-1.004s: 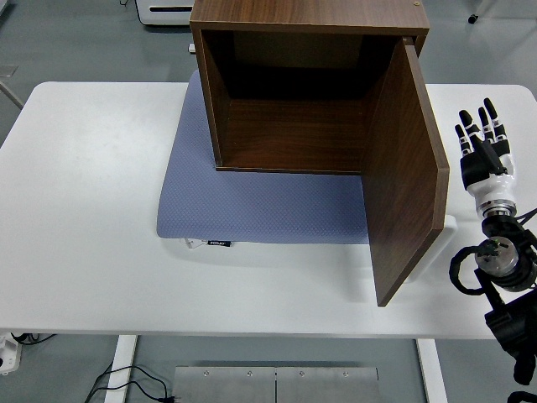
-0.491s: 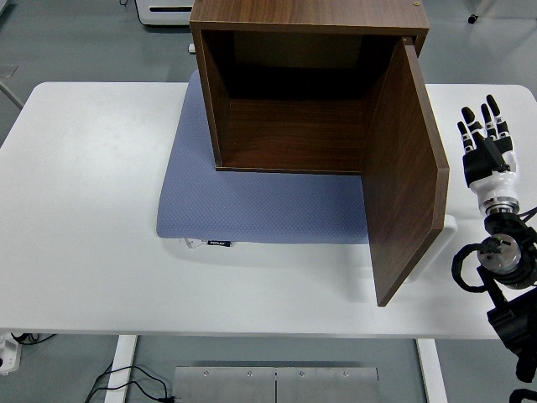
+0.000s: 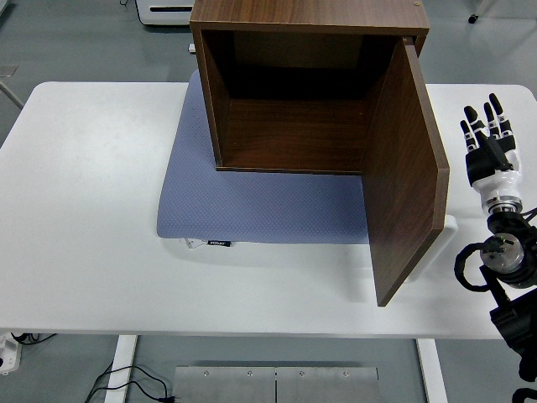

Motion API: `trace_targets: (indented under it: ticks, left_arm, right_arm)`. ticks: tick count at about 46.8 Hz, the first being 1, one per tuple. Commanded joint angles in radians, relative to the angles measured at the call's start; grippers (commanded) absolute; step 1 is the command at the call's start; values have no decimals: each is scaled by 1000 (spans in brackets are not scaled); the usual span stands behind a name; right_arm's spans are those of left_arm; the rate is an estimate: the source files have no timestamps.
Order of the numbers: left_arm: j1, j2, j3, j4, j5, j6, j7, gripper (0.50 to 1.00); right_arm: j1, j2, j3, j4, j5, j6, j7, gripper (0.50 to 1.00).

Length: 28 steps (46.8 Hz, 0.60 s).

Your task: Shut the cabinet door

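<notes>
The brown cabinet (image 3: 307, 84) stands on a blue mat (image 3: 252, 206) on the white worktop (image 3: 84, 210), its door (image 3: 405, 172) swung open. The right hand (image 3: 488, 147) is beside the door, apart, fingers (image 3: 495, 113) straight and empty.

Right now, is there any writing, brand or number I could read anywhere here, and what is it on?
Small black tag on the near edge of the blue mat: white print, too small to read.
Cabinet, its open door, the table and the right hand: no text visible.
</notes>
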Motion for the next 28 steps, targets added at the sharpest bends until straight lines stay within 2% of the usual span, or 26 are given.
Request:
trace_targets:
  ticks: [1, 28]
  left_arm:
    - [-1, 0, 0, 0, 0, -1, 0, 1000]
    - [-1, 0, 0, 0, 0, 0, 0, 1000]
  right_arm:
    - [0, 0, 0, 0, 0, 1, 0, 1000]
    - [0, -34, 0, 3, 0, 10, -2, 1000]
